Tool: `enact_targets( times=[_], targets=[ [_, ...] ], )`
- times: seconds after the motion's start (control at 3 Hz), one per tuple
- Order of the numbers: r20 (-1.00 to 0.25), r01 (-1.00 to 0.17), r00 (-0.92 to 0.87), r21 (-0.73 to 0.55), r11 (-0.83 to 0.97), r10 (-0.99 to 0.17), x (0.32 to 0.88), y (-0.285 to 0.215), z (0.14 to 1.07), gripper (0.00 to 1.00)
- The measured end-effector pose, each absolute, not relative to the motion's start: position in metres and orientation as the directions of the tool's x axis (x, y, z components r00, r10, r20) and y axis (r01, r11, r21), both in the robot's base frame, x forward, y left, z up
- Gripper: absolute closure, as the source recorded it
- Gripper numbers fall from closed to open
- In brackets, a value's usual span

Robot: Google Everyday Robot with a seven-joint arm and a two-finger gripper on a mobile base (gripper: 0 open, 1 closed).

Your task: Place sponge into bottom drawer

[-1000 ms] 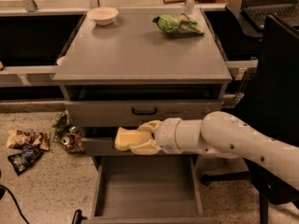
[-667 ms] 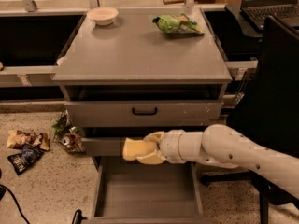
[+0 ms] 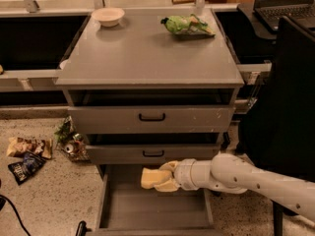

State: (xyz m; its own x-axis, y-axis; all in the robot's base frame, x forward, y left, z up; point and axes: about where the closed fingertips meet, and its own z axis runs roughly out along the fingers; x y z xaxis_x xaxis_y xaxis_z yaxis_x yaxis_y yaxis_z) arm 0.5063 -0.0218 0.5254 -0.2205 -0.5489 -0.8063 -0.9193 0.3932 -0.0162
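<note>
A: Where do we log the end effector (image 3: 166, 177)?
B: We see it low at the cabinet front, just under the middle drawer (image 3: 152, 154), over the pulled-out bottom drawer (image 3: 147, 210). It's clenched on the sponge (image 3: 149, 178).
A: Sponge inside yet?
B: We'd say it's held above the drawer's back part. We cannot tell if it touches the floor.
A: Anything else?
B: We note a white bowl (image 3: 108, 16) and a green snack bag (image 3: 187, 25) on the worktop (image 3: 147, 53), well apart. Wrappers (image 3: 27, 154) lie on the ground at left.
</note>
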Motion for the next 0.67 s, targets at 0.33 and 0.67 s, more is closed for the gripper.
enact_targets(
  times=[0.33, 0.67],
  targets=[
    [-0.806, -0.919, -0.221, -0.016, 0.393, -0.549, 0.506, -0.022, 0.525, 1.00],
    [-0.791, -0.923, -0.220, -0.020, 0.384, -0.571, 0.507, -0.018, 0.510, 1.00]
  ],
)
